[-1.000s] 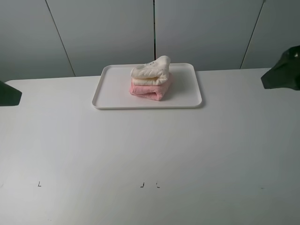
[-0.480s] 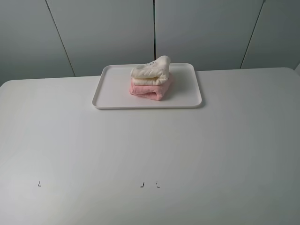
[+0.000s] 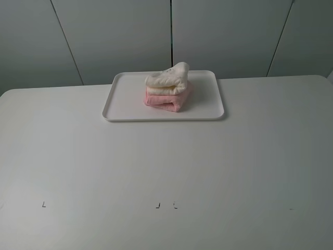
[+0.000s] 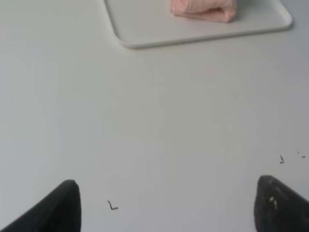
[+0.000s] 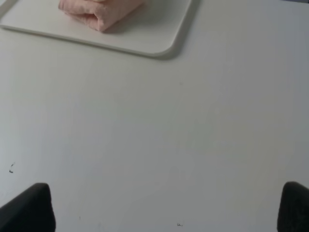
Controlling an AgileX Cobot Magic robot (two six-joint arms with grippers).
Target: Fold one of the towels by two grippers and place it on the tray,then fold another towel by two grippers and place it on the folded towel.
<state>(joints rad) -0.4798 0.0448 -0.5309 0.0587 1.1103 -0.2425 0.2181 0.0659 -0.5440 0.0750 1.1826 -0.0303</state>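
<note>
The white tray [image 3: 130, 99] lies at the back middle of the table. On it rests the folded pink towel [image 3: 167, 100], and the folded cream towel [image 3: 167, 79] sits on top of that. Neither arm shows in the high view. In the left wrist view the left gripper [image 4: 169, 205] is open, its two black fingertips [image 4: 60, 205] spread wide over bare table, well short of the tray [image 4: 145, 29] and the pink towel [image 4: 203, 8]. The right gripper [image 5: 166, 208] is open too, empty, with the tray [image 5: 154, 34] and pink towel [image 5: 99, 8] far ahead.
Small black marks [image 3: 157, 205] dot the white table near its front edge. Grey wall panels [image 3: 171, 36] stand behind the table.
Both arms have pulled back out of the high view: a second ago the left one showed at the left edge and the right one at the right edge. The towels have not moved.
</note>
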